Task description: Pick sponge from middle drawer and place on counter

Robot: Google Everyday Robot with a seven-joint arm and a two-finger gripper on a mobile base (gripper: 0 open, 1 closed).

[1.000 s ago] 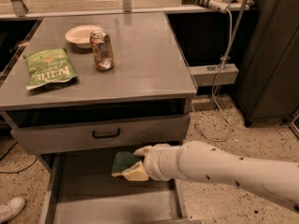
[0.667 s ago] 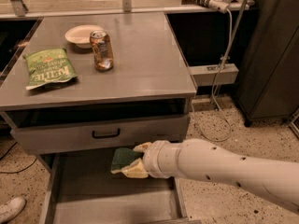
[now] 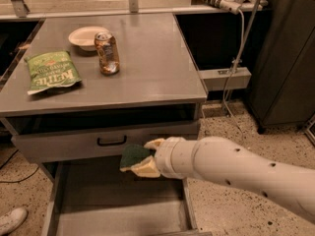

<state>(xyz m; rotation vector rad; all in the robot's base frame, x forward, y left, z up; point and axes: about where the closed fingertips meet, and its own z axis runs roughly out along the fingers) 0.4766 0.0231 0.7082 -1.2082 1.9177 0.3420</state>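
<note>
My gripper [image 3: 143, 157] is shut on the sponge [image 3: 133, 156], which shows its dark green face with a yellow edge below. The cream fingers [image 3: 153, 143] clamp it from above and below. The white arm reaches in from the lower right. The sponge hangs above the open middle drawer [image 3: 123, 205], in front of the closed drawer front above it. The grey counter [image 3: 147, 68] lies above and behind, higher than the sponge.
On the counter stand a green chip bag [image 3: 51, 73] at the left, a soda can [image 3: 107, 53] and a white bowl [image 3: 86, 36] at the back. The closed drawer front has a black handle [image 3: 111, 141]. A white shoe [image 3: 12, 220] is on the floor at lower left.
The gripper with the sponge has risen slightly and shifted a little right, now level with the closed drawer front above the open drawer.
</note>
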